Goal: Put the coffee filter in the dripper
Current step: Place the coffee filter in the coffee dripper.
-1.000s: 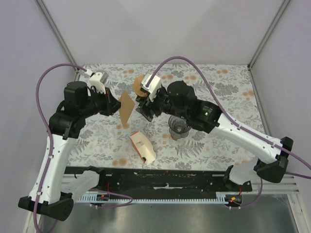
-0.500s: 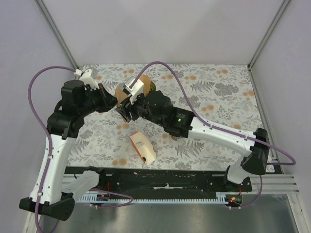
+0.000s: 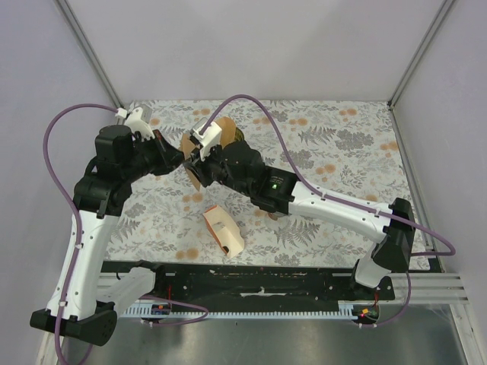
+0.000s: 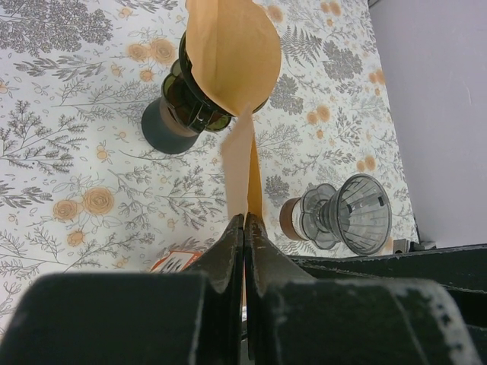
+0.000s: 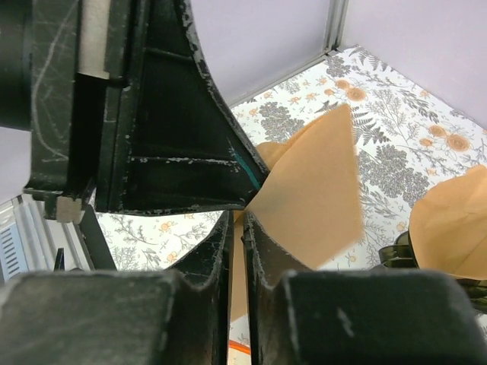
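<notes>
A lab test cell: plain white walls, aluminium frame posts, a cabled mounting rail along the table edge.

No readable text, brand, number or sign in any view; the only candidate is the packet lying lower centre of the top view; orange and white with a red edge, any print on it too small to make out; a white and red-orange corner of the packet shows at the bottom edge of the left wrist view, blurred and partly hidden behind the fingers; nothing legible there either.
</notes>
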Robot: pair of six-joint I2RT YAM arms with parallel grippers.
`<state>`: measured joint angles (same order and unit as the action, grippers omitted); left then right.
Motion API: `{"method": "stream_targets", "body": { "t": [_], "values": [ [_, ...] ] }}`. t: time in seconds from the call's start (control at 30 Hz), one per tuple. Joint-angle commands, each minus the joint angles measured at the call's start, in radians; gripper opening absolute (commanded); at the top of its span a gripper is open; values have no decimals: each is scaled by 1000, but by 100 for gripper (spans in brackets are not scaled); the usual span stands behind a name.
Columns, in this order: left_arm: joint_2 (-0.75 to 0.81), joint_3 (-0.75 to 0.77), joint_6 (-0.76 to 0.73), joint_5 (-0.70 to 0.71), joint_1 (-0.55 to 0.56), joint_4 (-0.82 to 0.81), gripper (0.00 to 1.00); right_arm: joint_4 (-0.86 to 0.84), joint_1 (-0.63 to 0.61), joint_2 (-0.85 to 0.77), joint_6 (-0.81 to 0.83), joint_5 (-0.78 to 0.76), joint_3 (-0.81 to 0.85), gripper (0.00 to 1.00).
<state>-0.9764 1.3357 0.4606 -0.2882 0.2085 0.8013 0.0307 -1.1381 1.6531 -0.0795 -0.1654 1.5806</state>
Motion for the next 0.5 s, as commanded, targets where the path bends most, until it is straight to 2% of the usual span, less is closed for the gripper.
{"method": "stream_targets", "body": {
  "t": [0.0, 0.23, 0.33, 0.47],
  "values": [
    [8, 14, 26, -8, -4, -28, 2, -34, 20, -1, 3, -68, 32, 14],
    [7, 13, 21, -8, -6, -30, 2, -5, 26, -18, 24, -132, 18, 13],
    [5, 13, 18, -11, -4, -31, 2, 1, 26, -6, 26, -112, 30, 24],
    [4, 14, 13, -14, -6, -33, 2, 29, 26, 31, 20, -97, 70, 32]
  ]
}}
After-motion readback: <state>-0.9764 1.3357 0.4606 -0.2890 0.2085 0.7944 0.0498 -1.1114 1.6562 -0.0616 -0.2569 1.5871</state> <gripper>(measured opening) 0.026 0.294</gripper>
